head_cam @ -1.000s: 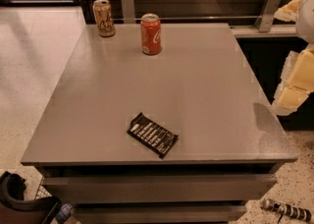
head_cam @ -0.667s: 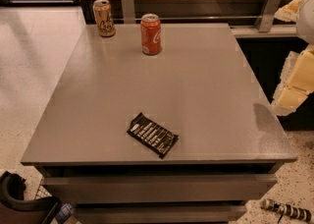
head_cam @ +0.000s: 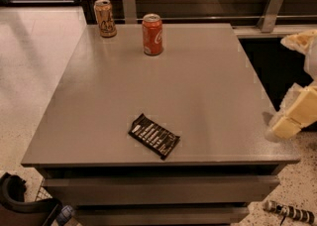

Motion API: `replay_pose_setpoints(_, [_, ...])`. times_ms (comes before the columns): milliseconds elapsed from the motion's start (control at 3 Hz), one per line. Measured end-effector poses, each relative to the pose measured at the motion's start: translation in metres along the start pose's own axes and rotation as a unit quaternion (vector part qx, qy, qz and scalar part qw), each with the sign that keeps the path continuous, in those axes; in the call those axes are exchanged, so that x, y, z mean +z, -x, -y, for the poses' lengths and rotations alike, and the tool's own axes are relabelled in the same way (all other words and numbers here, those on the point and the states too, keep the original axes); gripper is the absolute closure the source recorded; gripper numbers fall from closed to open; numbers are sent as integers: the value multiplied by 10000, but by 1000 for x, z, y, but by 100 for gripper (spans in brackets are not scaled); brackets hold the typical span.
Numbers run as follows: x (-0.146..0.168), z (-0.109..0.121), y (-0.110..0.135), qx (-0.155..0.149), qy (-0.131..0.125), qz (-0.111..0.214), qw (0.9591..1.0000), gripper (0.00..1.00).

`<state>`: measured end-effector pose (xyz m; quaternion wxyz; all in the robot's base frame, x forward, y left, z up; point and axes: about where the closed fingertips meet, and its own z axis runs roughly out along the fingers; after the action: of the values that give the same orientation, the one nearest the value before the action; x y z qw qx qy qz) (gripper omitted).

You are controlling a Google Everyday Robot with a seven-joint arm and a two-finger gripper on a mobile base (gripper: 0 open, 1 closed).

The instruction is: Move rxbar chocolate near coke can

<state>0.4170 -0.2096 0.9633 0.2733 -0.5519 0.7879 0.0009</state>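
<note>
The rxbar chocolate (head_cam: pixel 154 136) is a flat black wrapper with white lettering. It lies at an angle near the front edge of the grey table (head_cam: pixel 198 86). The coke can (head_cam: pixel 152 34), red with a silver top, stands upright at the back of the table, far from the bar. My arm's cream segments (head_cam: pixel 297 113) show at the right edge, beside the table. A dark striped part low at the bottom right lies on the floor, below the table top and away from both things.
A tan-gold can (head_cam: pixel 105 18) stands at the table's back left corner, left of the coke can. Two metal brackets (head_cam: pixel 129 3) rise against the wooden wall behind the table. Speckled floor lies to the left. A black part of the base (head_cam: pixel 22 205) shows at the bottom left.
</note>
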Motion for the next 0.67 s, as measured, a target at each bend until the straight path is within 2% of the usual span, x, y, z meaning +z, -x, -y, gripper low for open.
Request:
replay_pose_setpoints(333, [41,-23,-27,202,-156,951,9951,0])
replay_pose_setpoints(667, [64,-36,-13,158,-170,1748,9843,0])
